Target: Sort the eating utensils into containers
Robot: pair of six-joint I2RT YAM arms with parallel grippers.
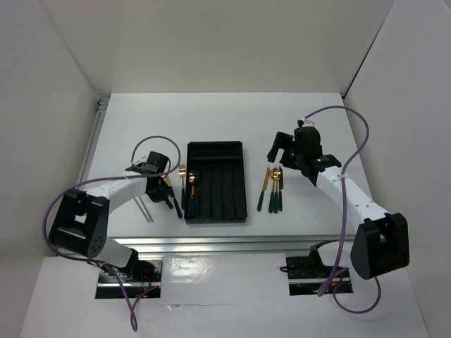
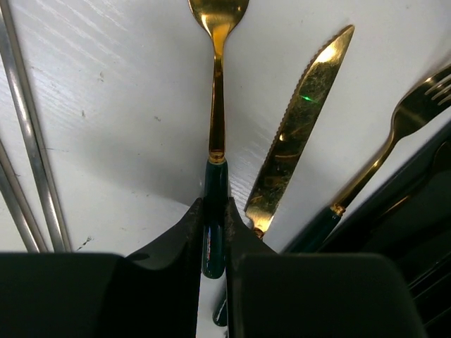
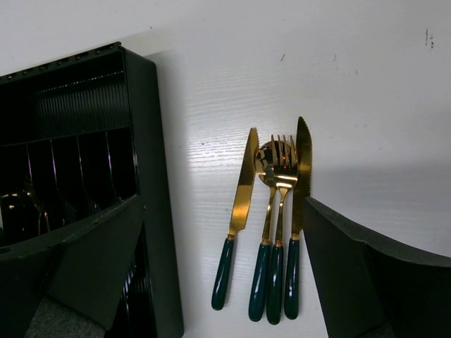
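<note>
Top view. Tray [image 1: 227, 191] sits mid-frame with its long compartments running up and down, so cutlery should drop in lengthwise. Left claw [image 1: 168, 196] is low beside the tray's left edge. Chopsticks [image 1: 146, 209] lie just left of it. Right claw [image 1: 282, 149] hangs over a group [image 1: 271, 191] right of the tray. Pieces at the tray's left edge are too small to separate here.

Left wrist view. Left claw [image 2: 215, 236] pinches the spoon [image 2: 216, 105] by its green handle at lower centre, fingers [image 2: 180, 243] tight on both sides. The handle probably gives a surer hold than the flat gold head. The spoon seems flat on the table, not yet lifted. Count: one spoon, one knife [image 2: 299, 127], one fork [image 2: 394, 134], two chopsticks at the left edge. A tray corner shows at lower right.

Right wrist view. Right claw [image 3: 222, 208] is spread wide and empty, framing the group, likely lining up a pick. Count: two knives [image 3: 239, 201], one other spoon [image 3: 259, 278], one other fork [image 3: 284, 179], handles all toward the frame bottom. Tray fills the left.
</note>
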